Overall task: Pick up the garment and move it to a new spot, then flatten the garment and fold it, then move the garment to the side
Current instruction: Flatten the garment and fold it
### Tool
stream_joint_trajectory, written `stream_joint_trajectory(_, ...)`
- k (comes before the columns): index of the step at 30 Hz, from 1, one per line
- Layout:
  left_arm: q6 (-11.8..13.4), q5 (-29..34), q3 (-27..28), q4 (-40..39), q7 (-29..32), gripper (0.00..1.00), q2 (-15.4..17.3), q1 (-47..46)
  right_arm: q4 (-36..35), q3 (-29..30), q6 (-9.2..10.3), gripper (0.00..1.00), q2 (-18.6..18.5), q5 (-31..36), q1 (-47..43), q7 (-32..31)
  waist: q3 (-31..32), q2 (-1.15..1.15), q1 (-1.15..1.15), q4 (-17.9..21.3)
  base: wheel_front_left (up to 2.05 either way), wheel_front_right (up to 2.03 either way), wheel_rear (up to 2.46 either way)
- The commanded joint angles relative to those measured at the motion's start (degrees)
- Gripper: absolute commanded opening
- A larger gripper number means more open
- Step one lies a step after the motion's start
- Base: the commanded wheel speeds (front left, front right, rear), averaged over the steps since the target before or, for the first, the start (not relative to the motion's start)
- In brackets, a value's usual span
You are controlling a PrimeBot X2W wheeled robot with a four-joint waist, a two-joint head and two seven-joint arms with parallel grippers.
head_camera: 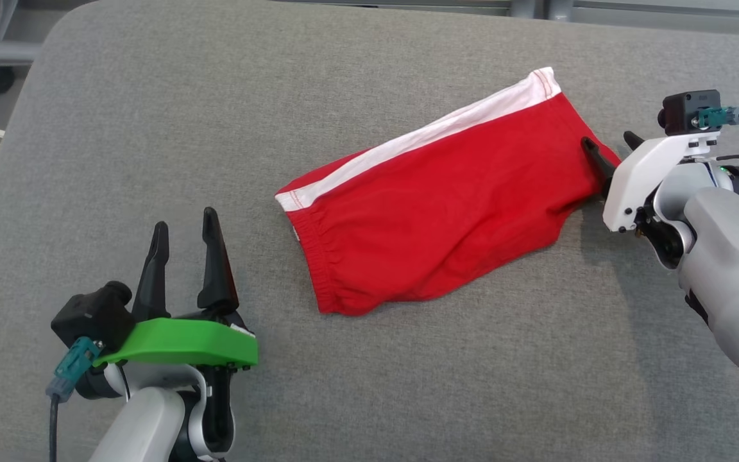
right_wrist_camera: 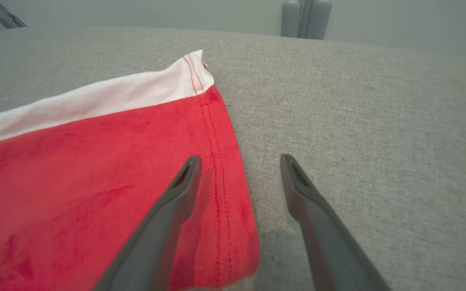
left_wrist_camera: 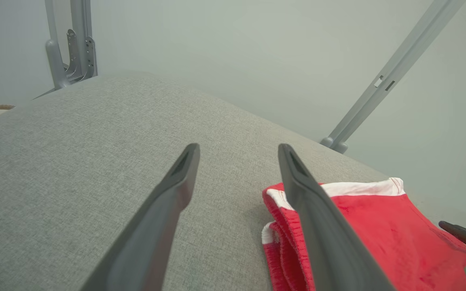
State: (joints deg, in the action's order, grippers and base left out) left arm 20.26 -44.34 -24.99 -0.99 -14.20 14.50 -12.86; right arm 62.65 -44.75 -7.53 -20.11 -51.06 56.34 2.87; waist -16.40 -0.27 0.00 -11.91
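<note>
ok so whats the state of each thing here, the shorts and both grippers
shorts: lying flat on the grey pad, apparently folded in half, not gripped
left gripper: jaws open, empty, apart from the shorts
right gripper: jaws open, empty, at the shorts' hem, one finger over the cloth, the other over the pad

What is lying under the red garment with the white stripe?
The red cloth garment with a white stripe lies on the grey woven fabric surface. Nothing pokes out round its edges, but the patch directly beneath it is covered.
</note>
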Motion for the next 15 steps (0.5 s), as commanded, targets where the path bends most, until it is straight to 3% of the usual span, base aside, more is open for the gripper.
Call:
stream_joint_trajectory(1,0.24,-0.05,0.17,-0.17,-0.34,1.00,0.38,0.70,0.60,0.27,0.08,1.00,0.12,-0.53,-1.00,-0.32,-0.15,0.27,0.00,-1.21,0.00,0.00,0.00)
stream_joint_trajectory(9,0.02,-0.57,0.98,-0.25,-0.52,1.00,-0.16,1.56,4.76,0.72,0.07,1.00,1.99,-3.14,-1.07,-4.58,-0.21,0.27,0.00,-3.42,0.00,0.00,0.00)
stream_joint_trajectory(10,-0.06,-0.59,1.09,-0.17,-0.54,1.00,-0.20,1.71,5.15,0.72,0.07,0.95,2.30,-3.35,-1.01,-5.09,-0.14,0.27,0.00,-3.52,0.00,0.00,0.00)
stream_joint_trajectory(11,-0.15,-0.60,1.34,-0.04,-0.59,1.00,-0.25,1.85,5.64,0.88,0.04,0.46,2.86,-3.79,-0.79,-5.45,-0.05,0.27,0.00,-3.67,0.00,0.00,0.00)
stream_joint_trajectory(15,-0.30,-0.50,1.81,0.05,-0.62,1.00,-0.28,1.90,6.31,1.29,0.04,0.07,3.41,-4.39,-0.15,-4.76,-0.10,0.27,0.00,-3.72,0.00,0.00,0.00)
